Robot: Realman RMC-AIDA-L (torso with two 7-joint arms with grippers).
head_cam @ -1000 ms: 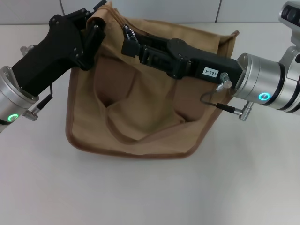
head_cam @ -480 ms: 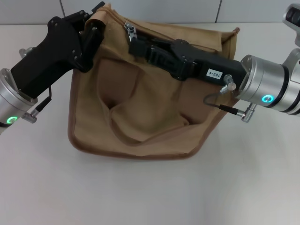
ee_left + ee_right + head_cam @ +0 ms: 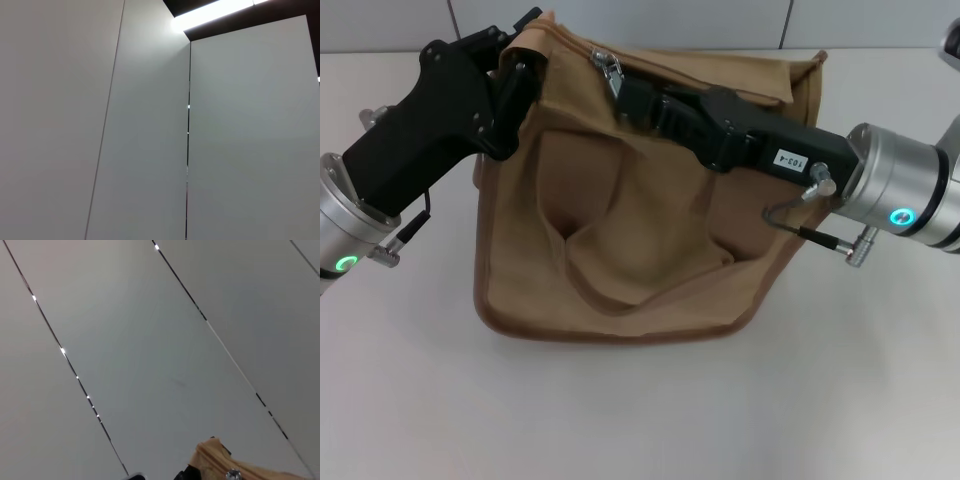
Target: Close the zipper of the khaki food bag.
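On white matte tabletop (image 3: 410,400): boxy khaki food bag (image 3: 620,250), soft creased canvas; left tool (image 3: 515,75) clamps its corner; right tool (image 3: 620,85) pinches shiny zipper (image 3: 610,68) slider. Grey panelled wall behind.

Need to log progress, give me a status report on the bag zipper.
Left end effector clamps khaki food bag at its top corner. Right end effector at zipper pull. Nothing in the way.

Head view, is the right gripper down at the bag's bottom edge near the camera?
No, the right gripper is up at the zipper on the far top of the khaki food bag.
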